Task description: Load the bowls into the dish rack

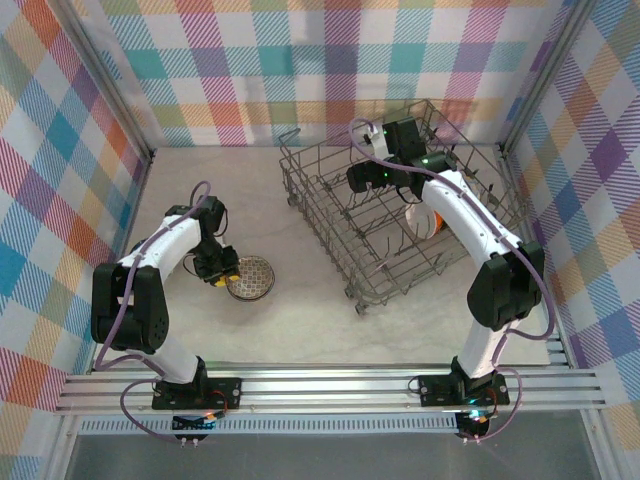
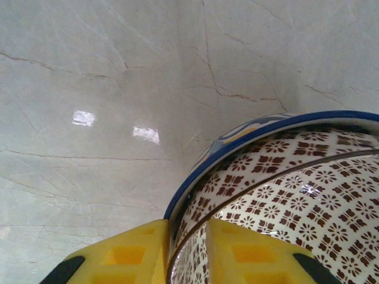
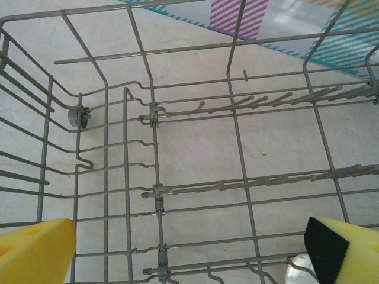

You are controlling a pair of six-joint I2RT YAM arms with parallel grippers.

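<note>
Left gripper (image 2: pixel 188 236) is closing around the brown-floral ceramic bowl's rim for lifting; right gripper (image 3: pixel 189 236), fingers spread empty, hovers over the grey wire dish rack (image 3: pixel 156 191).

Top camera looks down; wrist cameras closely face bowl (image 2: pixel 284 195), rack (image 3: pixel 155 195).

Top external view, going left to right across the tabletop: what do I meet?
Left gripper → small round patterned ceramic bowl → large rectangular grey wire dish rack.
</note>
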